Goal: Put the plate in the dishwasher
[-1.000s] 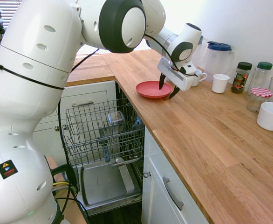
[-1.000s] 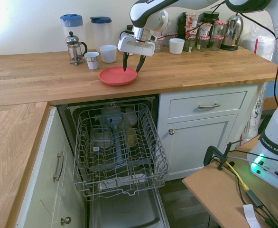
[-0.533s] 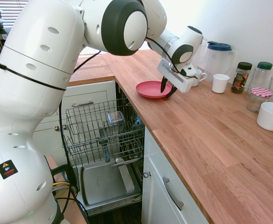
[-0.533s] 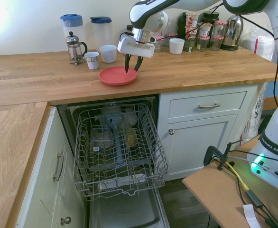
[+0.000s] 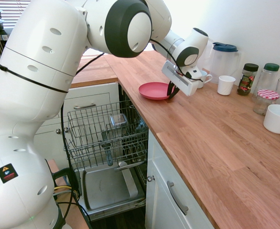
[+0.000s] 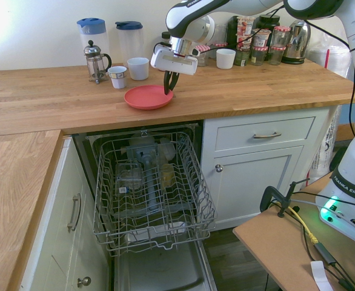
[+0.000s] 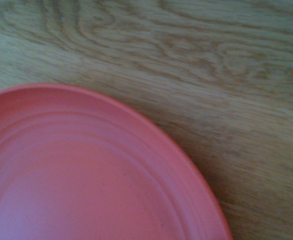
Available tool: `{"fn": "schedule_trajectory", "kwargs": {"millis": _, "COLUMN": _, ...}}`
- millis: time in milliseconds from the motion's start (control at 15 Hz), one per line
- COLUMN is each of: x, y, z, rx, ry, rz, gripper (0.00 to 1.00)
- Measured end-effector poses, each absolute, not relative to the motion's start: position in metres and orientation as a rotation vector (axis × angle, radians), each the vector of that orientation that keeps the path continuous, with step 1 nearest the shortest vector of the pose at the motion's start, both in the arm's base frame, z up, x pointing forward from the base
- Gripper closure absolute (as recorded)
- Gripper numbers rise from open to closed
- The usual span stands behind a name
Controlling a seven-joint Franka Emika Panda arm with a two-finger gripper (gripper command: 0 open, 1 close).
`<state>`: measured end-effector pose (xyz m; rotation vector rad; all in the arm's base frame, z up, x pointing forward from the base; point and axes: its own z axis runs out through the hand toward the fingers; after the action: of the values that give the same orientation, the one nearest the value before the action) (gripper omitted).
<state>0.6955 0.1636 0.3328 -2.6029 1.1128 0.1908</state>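
Round, shallow, matte red-pink plate [image 6: 146, 97] lies on the pale wooden countertop [image 6: 250, 91], above and behind the dishwasher's pulled-out grey wire rack [image 6: 153, 200]. Two-finger gripper [image 6: 168, 91] is closed at the plate's rim, on the side toward the glass jars, its dark fingers drawn together with the edge between them. White arm [image 6: 192, 27] reaches over the counter, its hand low and slightly tilted, fingers pointing down. Behind the plate: white ribbed cup [image 6: 138, 69], patterned white cup [image 6: 117, 77], glass-and-metal French press [image 6: 96, 65].
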Motion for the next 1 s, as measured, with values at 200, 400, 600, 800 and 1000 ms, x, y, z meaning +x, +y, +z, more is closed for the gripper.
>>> {"fn": "schedule_trajectory", "kwargs": {"millis": 200, "x": 0.697, "y": 0.161, "z": 0.335, "rx": -2.611, "ry": 1.071, "rz": 0.185, "gripper": 1.00}}
{"fn": "schedule_trajectory", "kwargs": {"millis": 400, "x": 0.699, "y": 0.154, "z": 0.344, "rx": -2.615, "ry": 1.029, "rz": 0.160, "gripper": 1.00}}
{"fn": "schedule_trajectory", "kwargs": {"millis": 600, "x": 0.696, "y": 0.151, "z": 0.377, "rx": -2.612, "ry": 0.984, "rz": 0.115, "gripper": 1.00}}
{"fn": "schedule_trajectory", "kwargs": {"millis": 800, "x": 0.686, "y": 0.157, "z": 0.415, "rx": -2.643, "ry": 0.932, "rz": 0.068, "gripper": 1.00}}
{"fn": "schedule_trajectory", "kwargs": {"millis": 1000, "x": 0.662, "y": 0.182, "z": 0.450, "rx": -2.755, "ry": 0.840, "rz": -0.056, "gripper": 1.00}}
